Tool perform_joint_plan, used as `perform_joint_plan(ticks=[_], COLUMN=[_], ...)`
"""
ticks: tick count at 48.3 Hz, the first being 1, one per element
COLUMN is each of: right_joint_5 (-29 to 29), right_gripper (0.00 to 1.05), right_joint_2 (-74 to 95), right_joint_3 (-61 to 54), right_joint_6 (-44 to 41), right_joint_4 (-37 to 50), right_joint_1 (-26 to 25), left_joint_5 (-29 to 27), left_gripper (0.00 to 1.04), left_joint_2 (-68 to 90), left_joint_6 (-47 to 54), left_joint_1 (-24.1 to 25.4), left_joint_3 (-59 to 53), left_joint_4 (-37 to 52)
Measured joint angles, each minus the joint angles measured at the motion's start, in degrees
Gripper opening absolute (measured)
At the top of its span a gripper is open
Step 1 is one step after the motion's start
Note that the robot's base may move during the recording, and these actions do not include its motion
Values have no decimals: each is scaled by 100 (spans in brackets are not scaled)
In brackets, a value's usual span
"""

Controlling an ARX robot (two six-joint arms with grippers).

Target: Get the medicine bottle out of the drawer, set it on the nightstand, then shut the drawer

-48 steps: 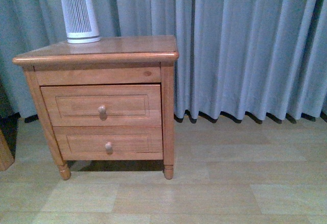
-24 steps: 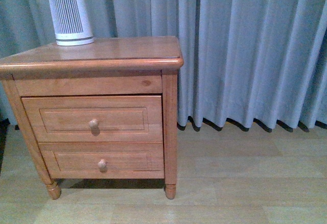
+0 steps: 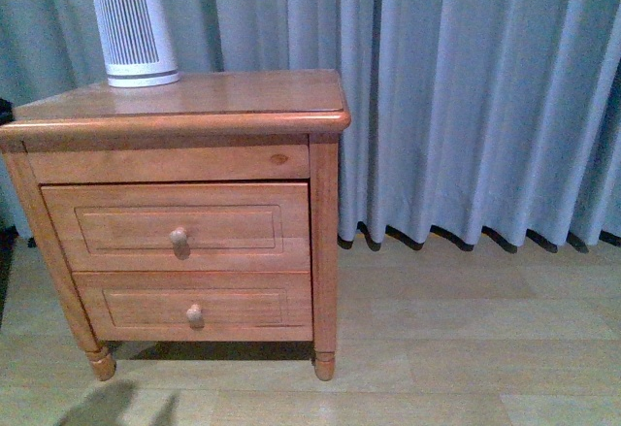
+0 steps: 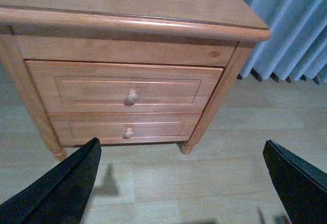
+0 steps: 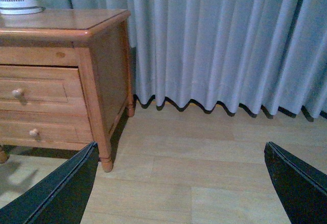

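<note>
On the floor (image 3: 456, 348), before a grey curtain (image 3: 466, 96), stands the nightstand (image 3: 325, 251) with both drawers closed. The upper, taller drawer (image 3: 116, 227) has its knob (image 3: 179, 238) at the middle of the front. Its inside is hidden, so the bottle cannot be seen. A white ribbed cylinder (image 3: 133, 26) sits at the top's back left corner. The left gripper (image 4: 180, 145) hangs before the nightstand's front, jaws spread wide and empty. The right gripper (image 5: 180, 145) faces the nightstand's right front corner and the curtain, jaws likewise wide apart, holding nothing.
</note>
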Motion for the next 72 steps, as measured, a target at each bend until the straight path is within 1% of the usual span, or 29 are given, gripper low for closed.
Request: perform_joint_plan(ticks=[6, 13, 19, 31, 46, 72], right_joint_5=[0, -2, -2, -2, -2, -2], right_gripper=[98, 98, 98, 98, 98, 98], right_joint_2=[0, 0, 0, 0, 0, 0], right_joint_3=[0, 0, 0, 0, 0, 0], right_joint_6=[0, 0, 0, 0, 0, 0], right_joint_4=[0, 0, 0, 0, 0, 0], right_joint_1=[0, 0, 0, 0, 0, 0], left_joint_5=[-323, -610, -728, -881, -966, -1069], left_gripper=[98, 98, 98, 98, 98, 98], left_joint_2=[1196, 2538, 3381, 4583, 5556, 6319], left_joint_6=[48, 105, 109, 17, -136, 37], left_joint_1=[-227, -352, -431, -621, -809, -669], left_joint_3=[442, 1078, 1574, 2365, 3254, 4105], left_joint_4=[553, 992, 1152, 1333, 1377, 1401])
